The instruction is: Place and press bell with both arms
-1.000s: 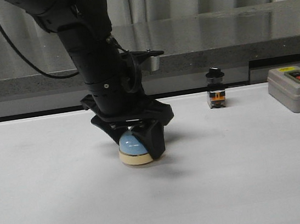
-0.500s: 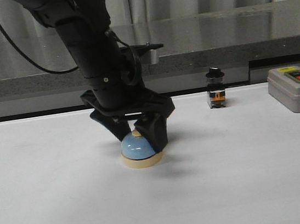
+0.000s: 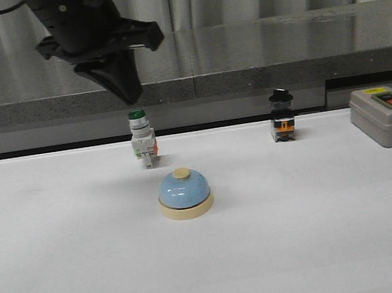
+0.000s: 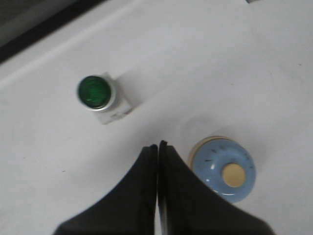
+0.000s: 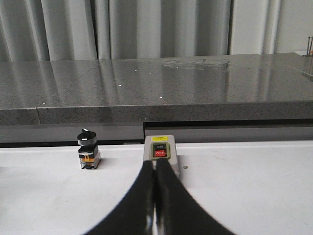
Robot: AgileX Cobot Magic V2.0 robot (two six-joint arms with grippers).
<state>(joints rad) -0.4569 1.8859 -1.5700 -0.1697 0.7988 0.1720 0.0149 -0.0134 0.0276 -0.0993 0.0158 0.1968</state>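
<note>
The light-blue bell (image 3: pixel 185 193) with its cream base and cream button stands free on the white table, near the middle. It also shows in the left wrist view (image 4: pixel 223 169), beside the fingers. My left gripper (image 3: pixel 128 94) hangs high above the table, up and to the left of the bell; its fingers are pressed together and hold nothing, as the left wrist view (image 4: pixel 158 146) shows. My right gripper (image 5: pixel 156 164) is shut and empty, high over the table and pointing toward the grey box; it is outside the front view.
A green-capped white push-button switch (image 3: pixel 143 147) stands just behind the bell, also in the left wrist view (image 4: pixel 97 95). A black knob switch (image 3: pixel 283 124) and a grey box with a red button (image 3: pixel 388 114) stand at the back right. A grey stone ledge (image 3: pixel 276 42) runs behind the table.
My left gripper let go of the bell, rose well above it and to the left, and shut. The bell stays on the table. The green-capped switch is now uncovered.
</note>
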